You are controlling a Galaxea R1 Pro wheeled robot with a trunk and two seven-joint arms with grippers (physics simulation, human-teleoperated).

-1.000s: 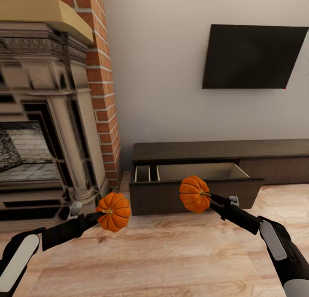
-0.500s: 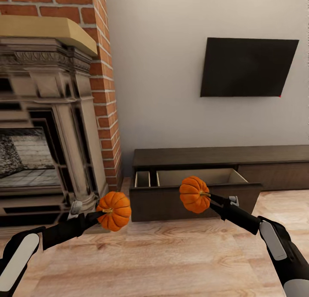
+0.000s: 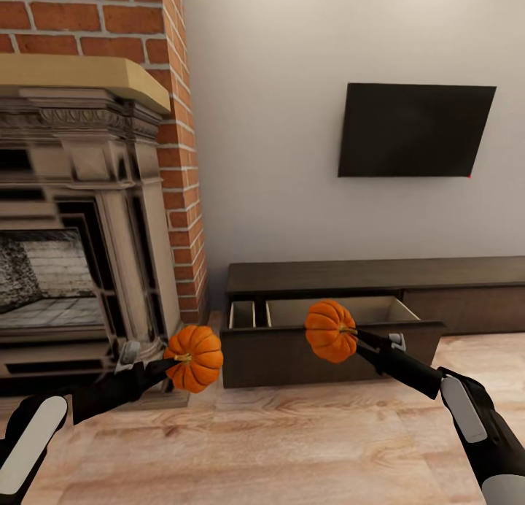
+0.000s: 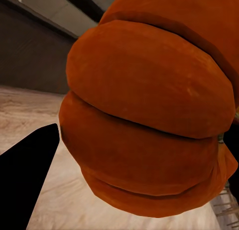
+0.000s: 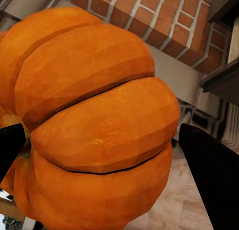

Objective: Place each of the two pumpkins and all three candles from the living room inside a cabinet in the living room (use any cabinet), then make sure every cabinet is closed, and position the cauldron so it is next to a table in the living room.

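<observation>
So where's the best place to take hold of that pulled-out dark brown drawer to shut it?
Not a grip, probably a push: the dark-brown drawer front is flat and handleless, so press its face straight toward the wall. Both grippers hold round orange pumpkins, so free one first.

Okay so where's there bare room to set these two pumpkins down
The wide compartment of the open drawer in the cabinet looks bare, bordered by its dark front and a divider. The narrow compartment beside the fireplace is tight. The cabinet's top is bare too.
</observation>
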